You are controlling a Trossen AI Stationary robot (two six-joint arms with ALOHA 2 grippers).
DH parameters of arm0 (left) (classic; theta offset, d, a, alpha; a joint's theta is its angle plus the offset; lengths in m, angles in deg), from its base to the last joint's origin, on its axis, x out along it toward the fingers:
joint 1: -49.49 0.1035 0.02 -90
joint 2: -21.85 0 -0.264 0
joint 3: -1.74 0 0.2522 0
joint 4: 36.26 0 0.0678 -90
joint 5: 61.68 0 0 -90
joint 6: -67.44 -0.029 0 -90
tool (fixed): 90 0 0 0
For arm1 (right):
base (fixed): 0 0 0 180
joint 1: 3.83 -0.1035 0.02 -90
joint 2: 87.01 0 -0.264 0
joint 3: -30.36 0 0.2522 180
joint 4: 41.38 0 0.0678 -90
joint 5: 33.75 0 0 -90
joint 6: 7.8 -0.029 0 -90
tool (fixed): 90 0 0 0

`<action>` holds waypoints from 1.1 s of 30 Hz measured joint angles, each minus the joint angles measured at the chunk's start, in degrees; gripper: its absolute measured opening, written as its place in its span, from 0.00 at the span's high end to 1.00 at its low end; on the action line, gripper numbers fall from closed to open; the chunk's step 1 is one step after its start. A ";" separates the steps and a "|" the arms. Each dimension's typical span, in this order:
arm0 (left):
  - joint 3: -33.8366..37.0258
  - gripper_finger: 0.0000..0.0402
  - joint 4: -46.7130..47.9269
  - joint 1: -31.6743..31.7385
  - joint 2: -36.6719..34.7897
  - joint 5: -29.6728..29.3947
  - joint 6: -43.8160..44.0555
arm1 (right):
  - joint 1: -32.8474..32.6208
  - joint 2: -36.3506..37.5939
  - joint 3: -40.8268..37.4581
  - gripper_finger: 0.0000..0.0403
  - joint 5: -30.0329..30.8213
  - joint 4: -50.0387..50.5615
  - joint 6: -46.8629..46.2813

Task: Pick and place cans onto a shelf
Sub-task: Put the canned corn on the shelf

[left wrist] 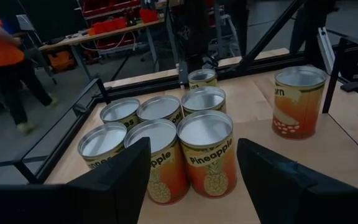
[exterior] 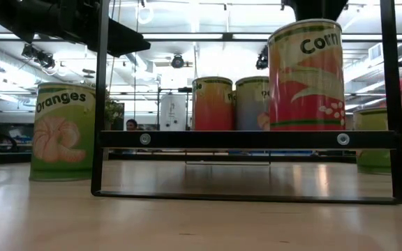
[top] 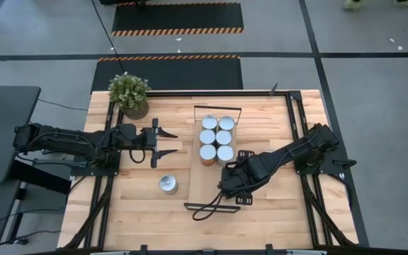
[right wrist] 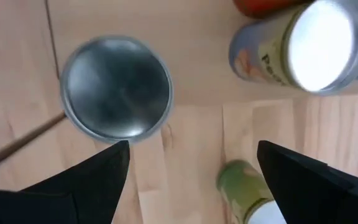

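My left pincer [top: 167, 144] hangs over the worktop [top: 275, 212] just left of the shelf [top: 202, 180], its two dark fingers [left wrist: 114, 186] spread wide with nothing between them. Through my left wrist camera I look past those fingers at six cans [left wrist: 206, 151] packed in two rows of three; the nearest two carry pineapple labels. A seventh tin, the corn can [left wrist: 298, 101], stands apart from that group, and one more small can [left wrist: 202, 79] shows behind the cluster.

From above, the six cans [top: 217, 139] sit together at the far end of the shelf, inside its black wire rail [top: 217, 108]. A lone can [top: 168, 185] stands on the bare worktop left of the shelf, near my left pincer but apart from it. The potted plant [top: 129, 93] stands at the far left corner.

My right pincer [top: 234, 185] is low over the near part of the shelf, beside the other wire rail [top: 207, 207]. Its fingers [right wrist: 92, 180] are also wide apart and empty. Under it I see the silver top of a can [right wrist: 117, 88], a second can [right wrist: 303, 46] tilted in the view, and a greenish one [right wrist: 247, 190] lower down.

In the low view the oranges can [exterior: 64, 131] stands left of the rail.
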 joint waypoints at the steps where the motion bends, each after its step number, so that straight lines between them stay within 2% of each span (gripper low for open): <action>1: 0.00 0.39 0.11 -0.02 0.00 0.00 0.00 | 0.02 0.17 -1.05 0.10 -0.21 -1.40 0.09; 7: 0.00 0.39 0.16 -0.02 0.00 0.00 0.00 | 0.02 0.62 -4.15 0.10 -4.24 -0.71 -1.27; 12: 0.00 0.39 0.14 -0.02 0.01 0.00 -0.02 | -0.13 0.62 -4.16 0.10 -5.09 -0.02 -2.83; 21: 0.00 0.39 0.23 0.00 0.00 0.00 0.00 | 0.11 0.12 -7.62 0.10 -9.67 -5.25 -2.38; 24: 0.00 0.39 0.16 -0.02 0.00 0.00 0.00 | 0.75 0.08 -8.35 0.10 -7.12 -5.74 -0.52; 28: 0.00 0.39 0.18 -0.02 0.00 -0.01 0.02 | 2.21 0.12 -8.35 0.10 1.89 -3.29 2.41; 30: 0.00 0.39 0.26 -0.02 0.02 0.00 0.02 | 2.95 0.23 -8.35 0.10 4.03 -1.66 2.64; 33: 0.00 0.39 0.56 -0.01 0.01 -0.01 0.02 | 3.55 0.78 -8.35 0.10 0.57 -0.36 2.22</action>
